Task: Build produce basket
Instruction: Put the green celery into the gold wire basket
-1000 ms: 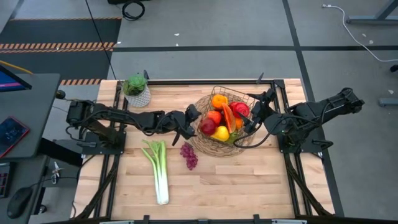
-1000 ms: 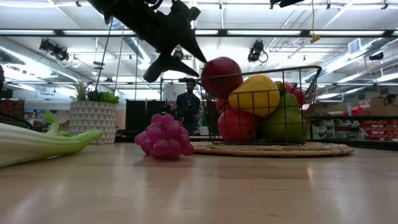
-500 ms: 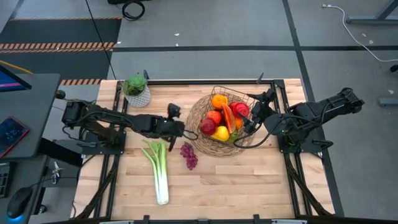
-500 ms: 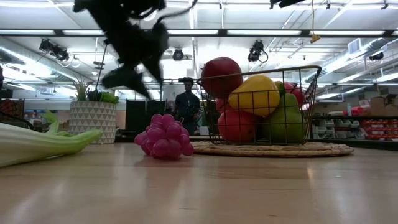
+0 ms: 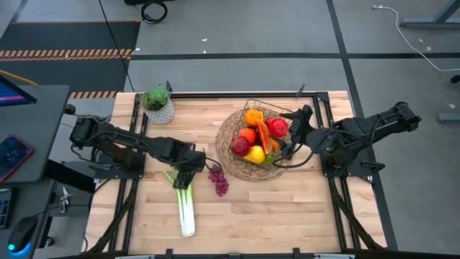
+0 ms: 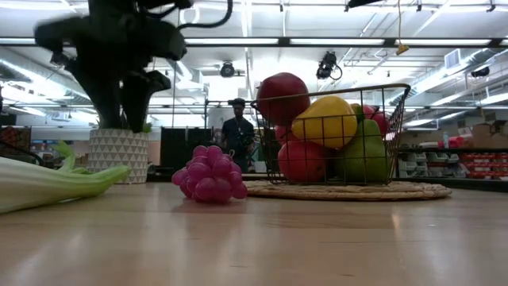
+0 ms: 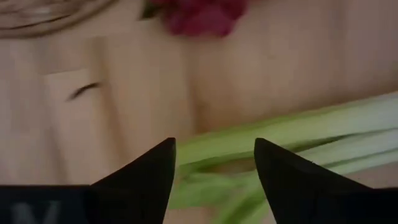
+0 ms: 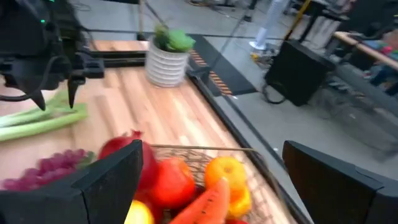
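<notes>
Trouble, as I read it from my station, sat mostly on the basket's left. Farthest left of the brown wire-mesh basket on its round woven mat (image 5: 233, 167) lay the long green-and-white leek (image 5: 185, 201), flat on the wooden table (image 5: 287, 208), leafy end nearest the basket. My left gripper (image 5: 185, 178) hung just above those leaves, its two dark fingers (image 7: 140, 171) spread with stalk showing between them, nothing pinched. I judged that closing there would catch only soft leaves, so the leek could droop or slip free on the lift; being long, it could also strike the rim and tip out. Between leek and basket lay the purple toy grape bunch (image 5: 218, 180), close enough that a swinging stalk might knock it away. The basket itself held red apples (image 5: 240, 146), oranges, a yellow lemon (image 5: 255, 154) and a watermelon slice, piled high; more produce could roll off. At the basket's right edge my right gripper (image 5: 293, 130) waited, fingers wide apart and empty.
</notes>
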Motion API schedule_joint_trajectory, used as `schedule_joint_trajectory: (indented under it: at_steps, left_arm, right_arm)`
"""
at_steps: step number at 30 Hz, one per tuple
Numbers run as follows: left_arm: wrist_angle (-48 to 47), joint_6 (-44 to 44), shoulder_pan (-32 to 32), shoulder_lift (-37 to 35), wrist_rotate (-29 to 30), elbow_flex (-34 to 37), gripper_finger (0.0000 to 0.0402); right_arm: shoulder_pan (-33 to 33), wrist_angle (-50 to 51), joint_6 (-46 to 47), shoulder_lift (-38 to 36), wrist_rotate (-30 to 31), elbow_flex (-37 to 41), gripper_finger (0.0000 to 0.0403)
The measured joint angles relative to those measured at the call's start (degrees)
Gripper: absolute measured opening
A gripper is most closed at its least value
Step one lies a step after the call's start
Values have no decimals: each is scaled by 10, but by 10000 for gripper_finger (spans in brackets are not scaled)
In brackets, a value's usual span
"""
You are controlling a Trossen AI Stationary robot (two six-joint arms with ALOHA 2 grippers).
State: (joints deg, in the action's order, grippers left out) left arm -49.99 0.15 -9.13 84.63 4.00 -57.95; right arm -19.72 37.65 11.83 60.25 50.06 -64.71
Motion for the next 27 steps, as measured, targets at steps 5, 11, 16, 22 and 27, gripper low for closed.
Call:
schedule_joint_trajectory:
  at_steps: [5,11,16,22,27]
  left_arm:
    - [22,-80,-43,0,-34,-4,208]
    - [25,-152,-120,0,-16,6,191]
    - [31,-178,-197,0,10,16,180]
    - [34,-112,-286,0,31,35,174]
    - [51,-3,-332,1,82,53,183]
  right_arm:
    - [5,-59,-35,21,-69,0,389]
    - [7,-136,-77,89,-143,0,389]
    - [7,-164,-80,140,-159,0,389]
    - [11,-169,-76,155,-158,-14,389]
    - [10,-171,-80,156,-159,-42,389]
